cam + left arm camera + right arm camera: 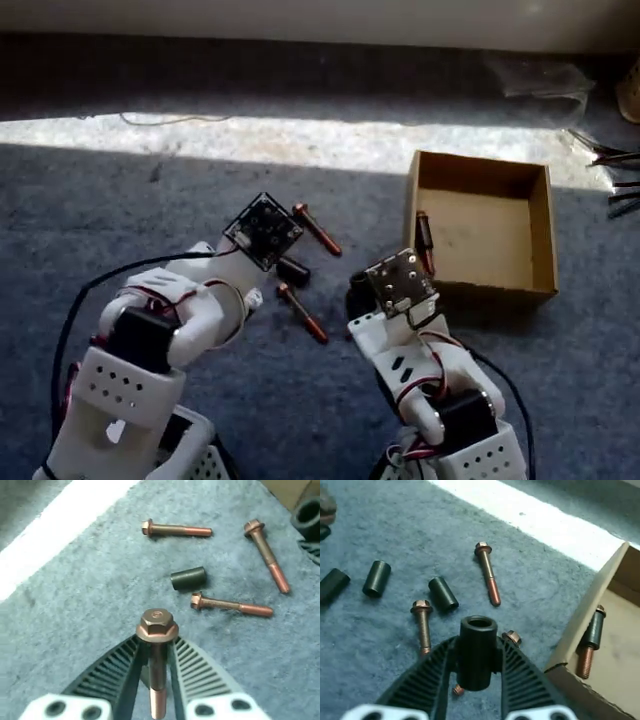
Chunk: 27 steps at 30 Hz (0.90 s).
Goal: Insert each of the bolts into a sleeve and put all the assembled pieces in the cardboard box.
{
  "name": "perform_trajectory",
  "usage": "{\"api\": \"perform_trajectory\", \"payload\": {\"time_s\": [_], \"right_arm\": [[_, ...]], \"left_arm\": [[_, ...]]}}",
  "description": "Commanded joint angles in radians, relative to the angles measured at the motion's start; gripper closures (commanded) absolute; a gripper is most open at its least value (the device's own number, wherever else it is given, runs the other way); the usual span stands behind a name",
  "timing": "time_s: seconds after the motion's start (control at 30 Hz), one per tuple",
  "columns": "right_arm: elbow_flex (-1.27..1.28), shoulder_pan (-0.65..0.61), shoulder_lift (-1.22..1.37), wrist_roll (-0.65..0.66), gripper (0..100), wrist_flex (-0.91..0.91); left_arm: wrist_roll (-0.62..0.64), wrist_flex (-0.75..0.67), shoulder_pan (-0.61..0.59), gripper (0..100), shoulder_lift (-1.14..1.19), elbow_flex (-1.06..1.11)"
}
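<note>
Grey carpet [150,200], loose bolts [175,529] and sleeves [376,578], left tool [157,644] clamping bolt [157,625], right tool [477,645] clamping sleeve [477,655], seemingly assembled piece [591,635] in box [500,292].

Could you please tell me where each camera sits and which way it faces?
High view: fixed above, looking down on table, left arm, right arm, box.
Left wrist view: on the left wrist, looking along the left gripper, shut on a bolt, toward loose bolts and a loose sleeve.
Right wrist view: on the right wrist, looking past the right gripper, shut on a sleeve, toward the box.
High and right wrist views share the box's assembled piece.
</note>
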Motion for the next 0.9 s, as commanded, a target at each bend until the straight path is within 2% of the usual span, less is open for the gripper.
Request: {"api": "perform_trajectory", "payload": {"time_s": [0.0, 0.27, 0.33, 0.5, 0.6, 0.77, 0.87], "right_arm": [[-0.008, -0.067, -0.010, 0.008, 97.6, -0.087], [-0.005, -0.139, -0.004, 0.006, 97.6, -0.248], [0.013, -0.142, -0.005, 0.006, 97.6, -0.285], [0.151, -0.142, -0.004, 0.006, 97.6, -0.532], [0.260, -0.142, -0.010, 0.005, 97.8, -0.573], [0.249, -0.114, -0.010, -0.163, 99.4, -0.572], [0.228, -0.099, -0.010, -0.183, 99.4, -0.572]], "left_arm": [[-0.017, 0.003, -0.082, 99, -0.062, -0.070], [-0.009, 0.005, -0.108, 99, -0.068, -0.297], [0.026, 0.000, -0.105, 99, -0.068, -0.344], [0.094, -0.005, -0.104, 99, -0.062, -0.418], [0.095, -0.005, -0.104, 99, -0.070, -0.420], [0.158, -0.026, -0.104, 99, -0.071, -0.423], [0.178, -0.051, -0.096, 99, -0.071, -0.423]]}}
